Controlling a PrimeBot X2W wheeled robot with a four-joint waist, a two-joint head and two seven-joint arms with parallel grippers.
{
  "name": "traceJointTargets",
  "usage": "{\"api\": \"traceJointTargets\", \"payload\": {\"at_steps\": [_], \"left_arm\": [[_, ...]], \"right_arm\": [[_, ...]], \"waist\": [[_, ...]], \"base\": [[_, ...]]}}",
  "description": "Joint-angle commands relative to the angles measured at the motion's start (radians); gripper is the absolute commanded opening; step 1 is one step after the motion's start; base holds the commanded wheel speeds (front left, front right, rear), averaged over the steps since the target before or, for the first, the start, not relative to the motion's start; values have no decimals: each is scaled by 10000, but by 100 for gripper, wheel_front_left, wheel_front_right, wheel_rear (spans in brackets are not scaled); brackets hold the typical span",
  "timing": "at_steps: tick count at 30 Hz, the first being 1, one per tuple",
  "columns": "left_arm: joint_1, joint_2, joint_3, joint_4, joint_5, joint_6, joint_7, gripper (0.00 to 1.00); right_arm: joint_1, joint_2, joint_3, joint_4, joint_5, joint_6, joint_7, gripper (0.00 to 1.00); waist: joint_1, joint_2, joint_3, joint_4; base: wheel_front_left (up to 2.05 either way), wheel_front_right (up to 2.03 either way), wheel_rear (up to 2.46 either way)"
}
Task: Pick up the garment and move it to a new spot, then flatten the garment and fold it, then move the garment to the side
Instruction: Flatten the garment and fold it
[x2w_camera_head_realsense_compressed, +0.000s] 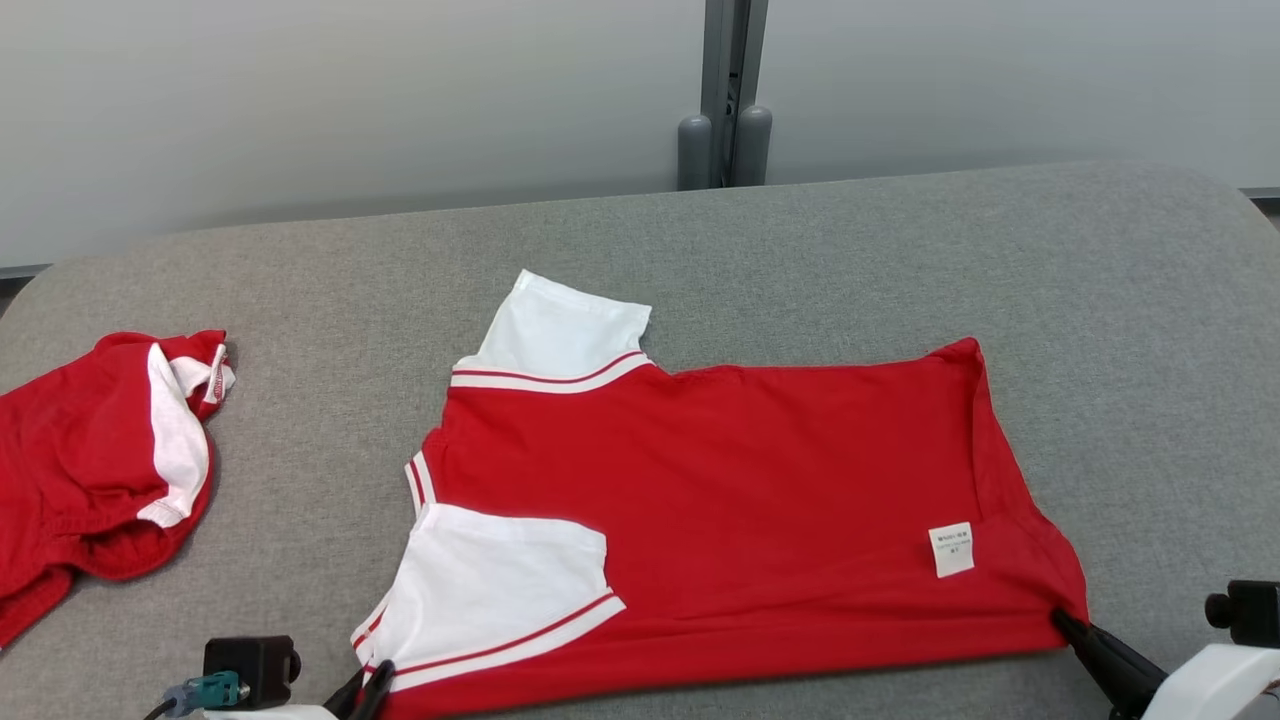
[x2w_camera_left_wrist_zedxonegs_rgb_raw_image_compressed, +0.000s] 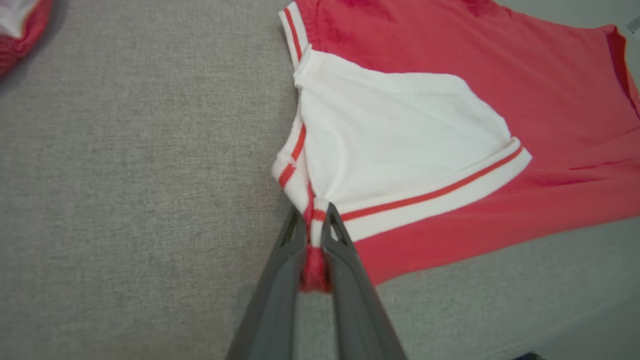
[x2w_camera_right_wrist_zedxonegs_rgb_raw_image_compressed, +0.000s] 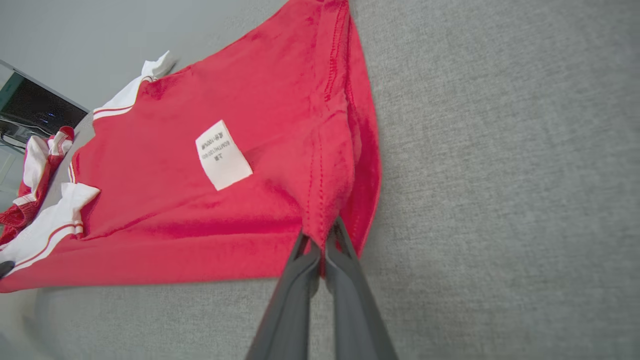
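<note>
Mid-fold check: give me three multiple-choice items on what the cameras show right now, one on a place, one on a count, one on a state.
1. Where on the red shirt is the white care label?
A. On a white sleeve
B. Near the corner held by the right pincer
C. At the collar

2. How many garments lie on the grey surface?
A. One
B. Two
C. Three

3. What is the left pincer doing?
A. Open above the cloth
B. Resting on bare surface
C. Shut on the shirt's edge by the striped cuff

Answers:
1 B, the label lies on red cloth close to that gripped corner.
2 B, the shirt plus a crumpled garment at the left.
3 C, its fingers pinch bunched cloth between them.
</note>
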Motion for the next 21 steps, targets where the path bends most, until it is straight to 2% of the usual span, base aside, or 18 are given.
{"api": "traceJointTargets", "payload": {"at_steps": [1, 4, 5, 6, 7, 8, 9, 10, 11, 15, 21], "left_arm": [[199, 280, 90, -227, -48, 253, 61, 0], [477, 437, 115, -590, -117, 472, 171, 0], [518, 479, 109, -657, -136, 517, 214, 0], [544, 502, 100, -710, -170, 543, 277, 0], [573, 499, 76, -752, -212, 537, 349, 1], [612, 495, 28, -769, -256, 532, 446, 18], [612, 495, 28, -769, -256, 532, 446, 18], [652, 514, -24, -758, -325, 548, 564, 48], [635, 534, -41, -755, -320, 560, 629, 100], [419, 630, 37, -925, -230, 589, 641, 100], [-397, 1315, 269, -1606, 433, 743, 693, 100]], "right_arm": [[300, -233, -270, -183, -40, -9, 68, 0], [702, -263, -560, -520, -100, -9, 340, 0], [787, -223, -630, -595, -130, -9, 468, 2], [858, -183, -696, -693, -200, -9, 615, 9], [908, -151, -799, -769, -263, -9, 741, 29], [950, -117, -896, -837, -343, -9, 818, 43], [950, -117, -896, -837, -343, -9, 818, 43], [1001, -60, -1016, -868, -402, -9, 924, 100], [1048, -5, -1121, -912, -491, -8, 1009, 100], [1231, 74, -1766, -1261, -803, -5, 1271, 100], [1414, 241, -3342, -2120, -1379, -5, 1300, 100]], "waist": [[0, 0, 10, -8], [0, 0, 49, -17], [0, 0, 60, -27], [0, 0, 68, -42], [0, 0, 76, -59], [0, 0, 82, -76], [0, 0, 82, -76], [0, 0, 82, -95], [0, 0, 80, -109], [0, 0, 46, -135], [0, 0, 7, -164]], "base": [[0, 0, 0], [0, 0, 0], [0, 0, 0], [0, 0, 0], [0, 0, 0], [0, 0, 0], [0, 0, 0], [0, 0, 0], [0, 0, 0], [0, 0, 0], [0, 0, 0]]}}
